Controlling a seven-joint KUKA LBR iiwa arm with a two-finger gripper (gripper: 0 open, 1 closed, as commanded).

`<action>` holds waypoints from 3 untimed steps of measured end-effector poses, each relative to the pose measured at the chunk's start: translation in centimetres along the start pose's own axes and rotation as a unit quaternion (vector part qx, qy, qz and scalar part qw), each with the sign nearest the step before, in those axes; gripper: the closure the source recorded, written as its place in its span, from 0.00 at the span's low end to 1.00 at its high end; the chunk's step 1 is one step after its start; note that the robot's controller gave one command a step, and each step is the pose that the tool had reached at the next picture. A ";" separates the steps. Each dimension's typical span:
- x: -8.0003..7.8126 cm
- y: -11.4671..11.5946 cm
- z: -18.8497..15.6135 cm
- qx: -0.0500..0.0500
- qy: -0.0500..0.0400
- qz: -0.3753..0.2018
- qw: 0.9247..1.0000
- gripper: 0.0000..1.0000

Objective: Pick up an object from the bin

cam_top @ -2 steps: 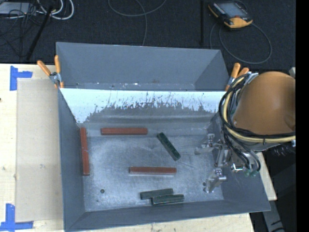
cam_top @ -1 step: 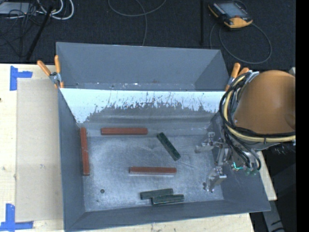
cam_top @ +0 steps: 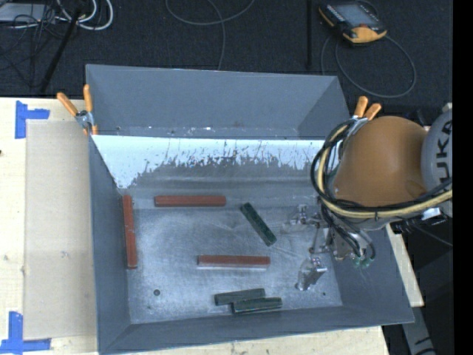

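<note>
My gripper (cam_top: 306, 247) hangs low over the right side of the bin floor, its two metal fingertips (cam_top: 311, 276) standing apart and open with nothing between them. Just left of it lies a short dark green bar (cam_top: 257, 223), tilted diagonally and apart from the fingers. A red-brown bar (cam_top: 233, 259) lies flat further left, near the middle of the floor. Two dark green bars (cam_top: 248, 300) lie side by side near the front wall, left of and below the gripper.
Another red-brown bar (cam_top: 190, 200) lies towards the back of the floor, and a third (cam_top: 130, 231) runs along the left wall. The arm's orange dome and cables overhang the bin's right wall. Bare floor lies around the gripper.
</note>
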State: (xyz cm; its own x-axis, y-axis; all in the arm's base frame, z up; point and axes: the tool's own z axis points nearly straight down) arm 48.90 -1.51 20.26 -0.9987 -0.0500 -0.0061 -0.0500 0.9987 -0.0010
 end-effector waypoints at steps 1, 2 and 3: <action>-4.0 0.9 5.5 -0.001 0.001 0.008 1.000 0.00; -5.1 1.5 12.7 0.000 -0.005 -0.100 0.995 1.00; -5.1 1.5 12.7 0.000 -0.005 -0.100 0.995 1.00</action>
State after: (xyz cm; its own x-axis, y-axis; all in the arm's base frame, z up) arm 54.00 0.21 7.59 -0.9686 -0.2479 -0.0159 -0.2479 0.9688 -0.0023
